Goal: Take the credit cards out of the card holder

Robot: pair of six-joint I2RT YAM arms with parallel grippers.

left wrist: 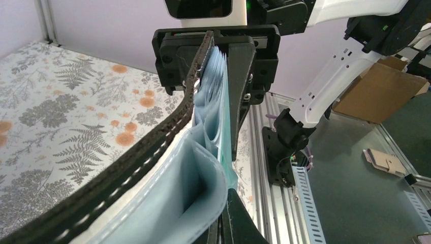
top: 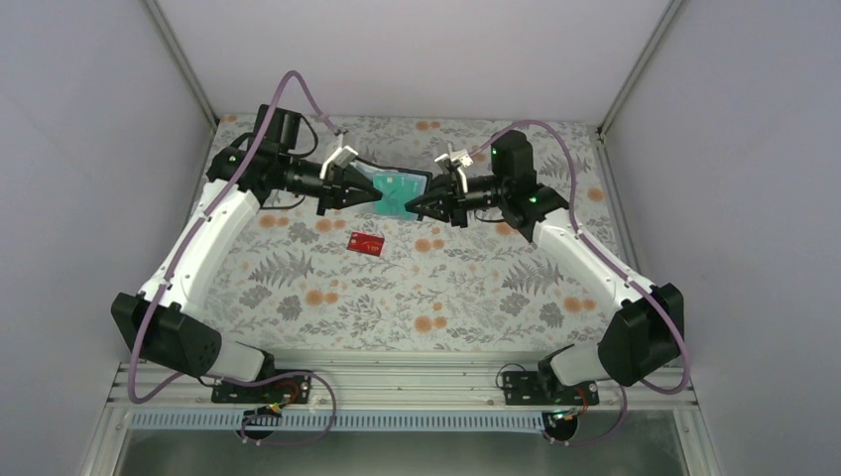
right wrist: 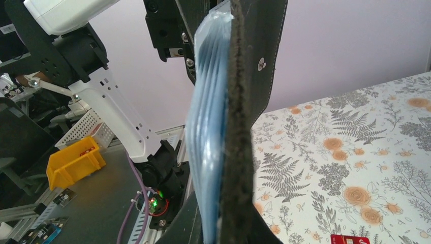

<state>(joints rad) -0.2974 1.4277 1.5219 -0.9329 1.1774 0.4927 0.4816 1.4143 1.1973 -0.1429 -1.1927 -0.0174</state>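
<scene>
Both grippers hold the card holder [top: 405,184] in the air above the back of the floral table. In the left wrist view its black stitched edge [left wrist: 127,168] and pale blue pockets [left wrist: 193,178] fill the frame. A teal-green credit card [left wrist: 225,157] sticks out beside the pockets, and my left gripper [left wrist: 227,203] is shut on its end. My right gripper [right wrist: 235,221] is shut on the holder's opposite end, clamping the black cover [right wrist: 239,152] and the blue inner layers [right wrist: 208,132]. A red credit card [top: 365,244] lies flat on the table below them. Any other cards are hidden.
The floral cloth [top: 327,297] covers the table between grey side walls. An aluminium rail [top: 397,382] with both arm bases runs along the near edge. Off the table I see a yellow bin [right wrist: 76,160] and a cardboard box [left wrist: 378,91].
</scene>
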